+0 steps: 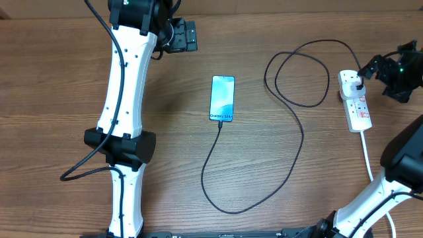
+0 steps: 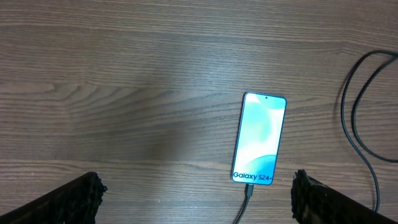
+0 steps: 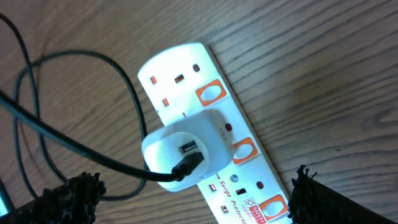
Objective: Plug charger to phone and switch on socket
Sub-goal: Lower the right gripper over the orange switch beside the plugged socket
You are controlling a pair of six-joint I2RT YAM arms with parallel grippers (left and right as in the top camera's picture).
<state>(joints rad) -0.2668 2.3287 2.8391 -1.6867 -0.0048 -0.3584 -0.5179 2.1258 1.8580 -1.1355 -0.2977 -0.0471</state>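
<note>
White hard-plastic socket (image 3: 171, 68), at your right table edge: light, rigid and likely to skid, so press its orange-red switch (image 3: 244, 151) squarely downward. Charger (image 1: 294, 149): limp black cable, tip seated in the phone (image 1: 223, 98) at centre. Right gripper (image 3: 193, 183) hangs spread and empty over the strip. Left gripper (image 2: 196, 182) is likewise spread and empty, apart from the phone.

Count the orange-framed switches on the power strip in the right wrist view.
3: top switch by the empty outlet, middle switch beside the white adapter, bottom switch at the picture's lower edge. The power strip runs out of frame, so more may be hidden.
</note>
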